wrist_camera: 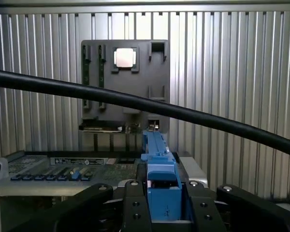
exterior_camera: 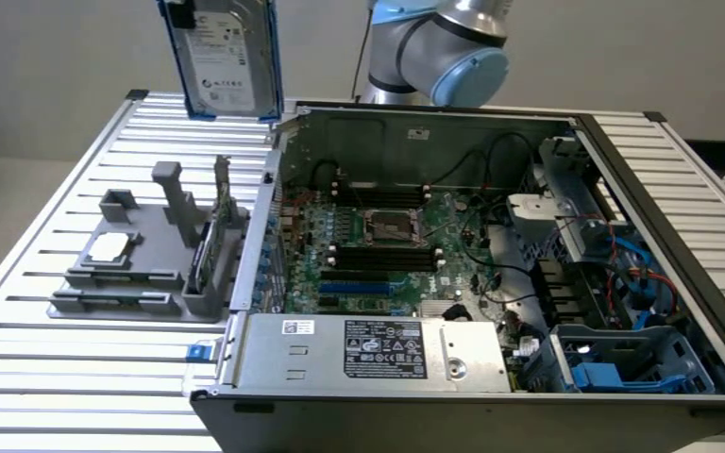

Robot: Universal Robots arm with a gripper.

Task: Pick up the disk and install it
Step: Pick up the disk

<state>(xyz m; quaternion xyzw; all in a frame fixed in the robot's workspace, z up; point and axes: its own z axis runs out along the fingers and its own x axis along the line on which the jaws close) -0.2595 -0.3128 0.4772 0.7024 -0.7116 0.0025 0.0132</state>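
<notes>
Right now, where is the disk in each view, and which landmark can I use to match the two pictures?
Exterior view: the disk hangs upright at the top, left of centre.
Wrist view: the disk is seen edge-on, its blue bracket clamped in the gripper.
Shared landmark: the grey parts holder with the square chip.

Black jaws clamp the blue-framed disk edge-on, an open computer case just beyond it, while a black cable crosses before a grey parts holder carrying a square silver chip on the ribbed metal tabletop.
</notes>
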